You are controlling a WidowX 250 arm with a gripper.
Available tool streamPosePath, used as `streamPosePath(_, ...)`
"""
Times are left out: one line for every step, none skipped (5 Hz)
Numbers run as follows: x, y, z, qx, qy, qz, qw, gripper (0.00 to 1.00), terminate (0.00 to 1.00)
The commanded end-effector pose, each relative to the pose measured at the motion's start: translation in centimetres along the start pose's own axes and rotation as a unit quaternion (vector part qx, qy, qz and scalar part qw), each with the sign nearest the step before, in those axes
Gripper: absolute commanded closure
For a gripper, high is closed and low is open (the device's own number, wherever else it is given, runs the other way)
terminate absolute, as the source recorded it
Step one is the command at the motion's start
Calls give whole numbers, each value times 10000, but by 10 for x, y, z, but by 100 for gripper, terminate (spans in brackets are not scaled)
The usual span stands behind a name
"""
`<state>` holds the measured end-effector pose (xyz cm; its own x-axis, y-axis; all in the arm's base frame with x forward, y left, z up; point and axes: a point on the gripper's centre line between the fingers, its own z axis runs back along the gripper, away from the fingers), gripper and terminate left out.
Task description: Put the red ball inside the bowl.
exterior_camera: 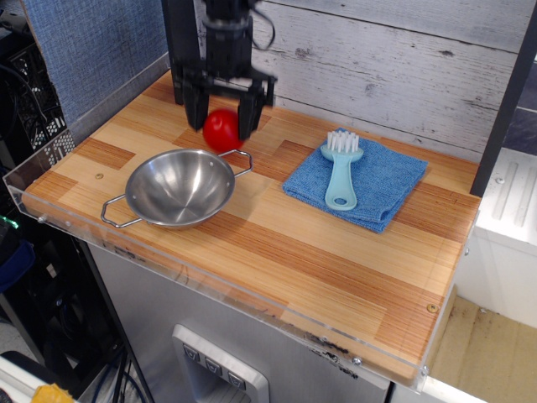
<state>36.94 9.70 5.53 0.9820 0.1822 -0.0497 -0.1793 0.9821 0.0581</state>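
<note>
The glossy red ball (221,132) is at the back left of the wooden table, held between my gripper's two black fingers. My gripper (222,128) comes down from above and is shut on the ball, one finger on each side of it. The ball sits just behind the far rim of the steel bowl (179,186). The bowl stands empty on the front left of the table, with a wire loop handle on each side. The arm looks slightly blurred.
A blue cloth (357,182) lies to the right with a light teal brush (341,170) on it. A grey plank wall runs behind the table. A clear plastic lip (33,172) edges the table's left and front sides.
</note>
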Motion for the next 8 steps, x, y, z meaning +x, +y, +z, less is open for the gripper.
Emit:
streamPosePath(-21, -1, 58, -123, -815, -1, 9966, 100, 0)
streamPosePath(-37, -7, 41, 50, -552, -135, 9984, 100, 0)
streamPosePath(-50, -7, 17, 224, -230, -186, 9993, 100, 0)
streamPosePath(-57, -6, 0, 313, 8, -211, 9993, 100, 0)
streamPosePath(-60, -4, -10, 386, 140, -218, 9989, 100, 0)
streamPosePath(-60, 1, -13, 421, 180, -180, 9988, 100, 0)
streamPosePath(-61, 4, -7, 366, 122, -143, 9992, 100, 0)
streamPosePath(-64, 4, 4, 296, -50, -186, 9994, 100, 0)
